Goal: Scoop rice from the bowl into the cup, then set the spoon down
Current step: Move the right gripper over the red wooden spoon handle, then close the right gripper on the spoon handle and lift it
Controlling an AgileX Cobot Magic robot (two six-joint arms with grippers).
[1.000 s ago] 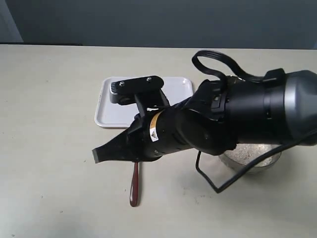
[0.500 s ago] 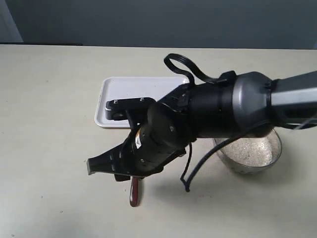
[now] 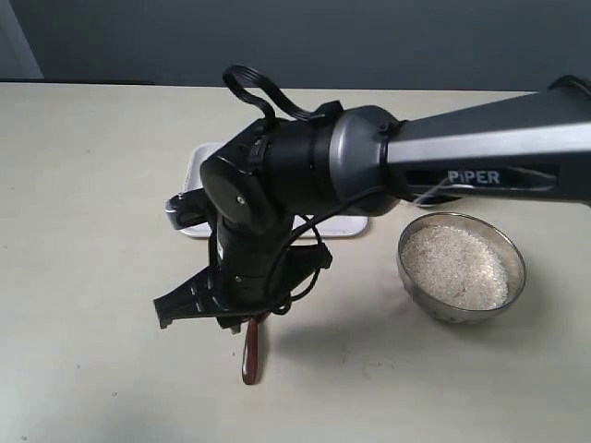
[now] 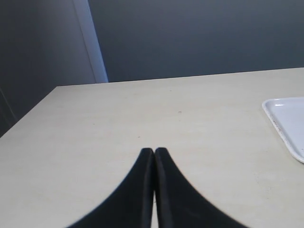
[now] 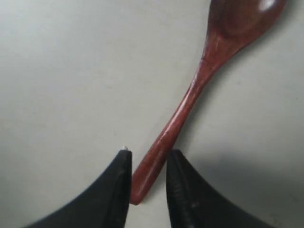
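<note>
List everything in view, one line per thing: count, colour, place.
table: one, beige, under everything.
tray: one, white, on the table behind the right arm, partly hidden by it.
bowl: one, shiny steel, on the table right of the tray.
rice: one heap, white, inside the bowl.
spoon: one, reddish-brown wood, flat on the table in front of the tray.
right arm: one, black and grey, reaching in from the right.
right end effector: one, black, jaws either side of the spoon's handle end; grip unclear.
left end effector: one, black, shut on nothing, above the table.
</note>
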